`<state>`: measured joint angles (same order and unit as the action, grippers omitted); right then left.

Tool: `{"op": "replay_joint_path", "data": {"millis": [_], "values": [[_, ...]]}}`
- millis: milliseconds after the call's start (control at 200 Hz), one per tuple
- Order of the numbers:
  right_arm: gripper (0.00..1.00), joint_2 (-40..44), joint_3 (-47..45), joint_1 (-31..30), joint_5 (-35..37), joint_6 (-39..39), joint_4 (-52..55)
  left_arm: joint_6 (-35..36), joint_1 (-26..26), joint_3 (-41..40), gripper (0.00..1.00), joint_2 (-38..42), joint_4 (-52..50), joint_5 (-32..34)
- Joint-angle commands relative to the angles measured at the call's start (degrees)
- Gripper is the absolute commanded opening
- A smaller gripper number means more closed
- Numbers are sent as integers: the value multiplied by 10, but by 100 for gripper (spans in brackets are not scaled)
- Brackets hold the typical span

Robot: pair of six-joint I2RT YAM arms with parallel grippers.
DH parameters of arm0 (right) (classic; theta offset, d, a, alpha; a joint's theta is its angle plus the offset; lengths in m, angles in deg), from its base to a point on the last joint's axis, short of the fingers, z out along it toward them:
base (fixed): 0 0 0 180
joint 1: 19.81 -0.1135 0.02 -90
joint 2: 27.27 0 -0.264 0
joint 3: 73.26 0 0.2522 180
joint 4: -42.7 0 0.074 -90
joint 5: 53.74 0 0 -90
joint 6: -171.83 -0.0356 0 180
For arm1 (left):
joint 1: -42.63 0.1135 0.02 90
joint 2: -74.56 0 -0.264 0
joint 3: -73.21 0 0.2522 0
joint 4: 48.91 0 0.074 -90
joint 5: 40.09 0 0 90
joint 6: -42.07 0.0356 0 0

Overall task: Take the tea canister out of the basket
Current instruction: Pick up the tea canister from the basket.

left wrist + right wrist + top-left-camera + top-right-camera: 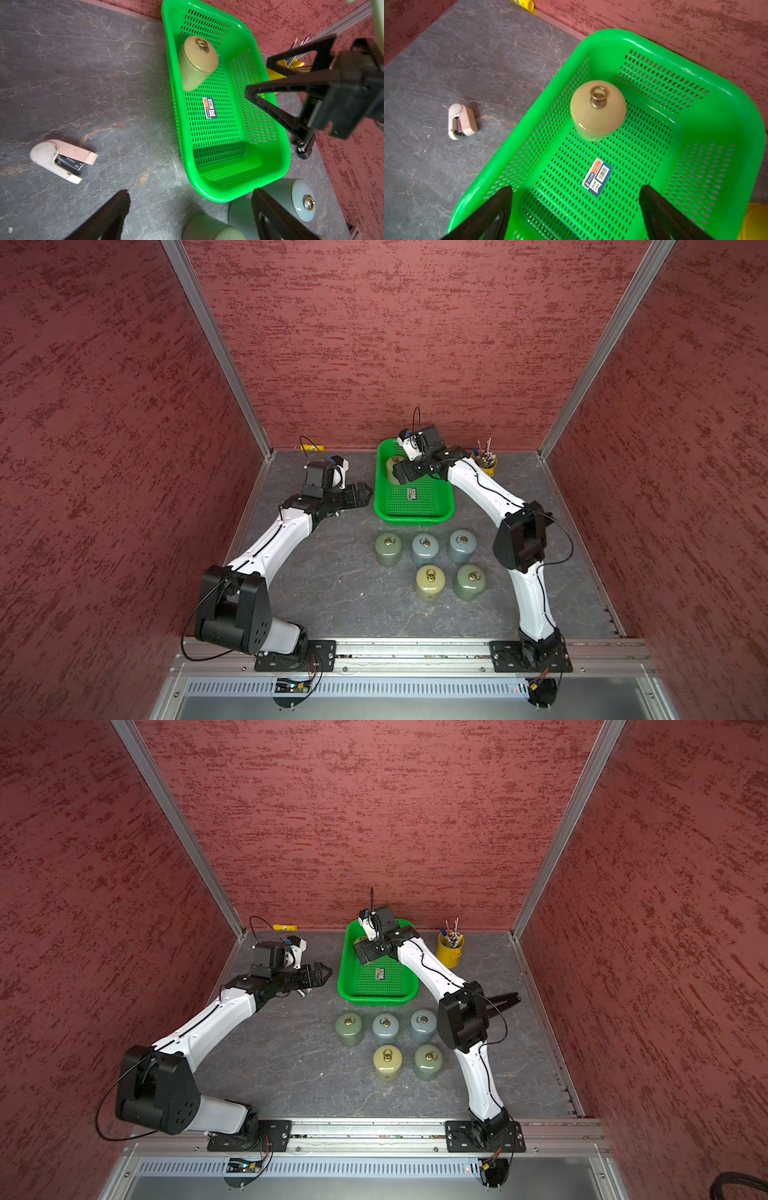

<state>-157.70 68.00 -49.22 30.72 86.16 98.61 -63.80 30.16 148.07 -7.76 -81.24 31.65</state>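
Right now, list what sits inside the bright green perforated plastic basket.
One upright beige ceramic canister with a brass-ring lid and a small barcode label on the basket floor. The floor beneath the canister is hidden.

Bright green basket with slotted mesh, blue, white and orange label, glossy beige tea canister with brass-coloured ring, pink and white stapler, grey table veined pale and rust, mottled red booth walls, yellow bucket, other canisters in dull green, blue-grey and ochre.
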Motion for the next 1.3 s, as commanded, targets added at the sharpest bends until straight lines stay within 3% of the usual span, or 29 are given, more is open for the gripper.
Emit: {"op": "replay_joint_path", "data": {"millis": [0, 150, 676, 1297], "values": [[99, -66, 105, 6, -15, 12, 41, 12, 5, -9, 96, -1, 22, 0], [99, -149, 218, 10, -20, 15, 55, 14, 8, -20, 96, 4, 37, -7], [99, -230, 250, 24, 21, -9, -44, 14, 12, -28, 96, -6, 58, -17], [95, -278, 283, 33, 7, -22, -75, 18, 20, -18, 97, -23, 56, -19]]}}
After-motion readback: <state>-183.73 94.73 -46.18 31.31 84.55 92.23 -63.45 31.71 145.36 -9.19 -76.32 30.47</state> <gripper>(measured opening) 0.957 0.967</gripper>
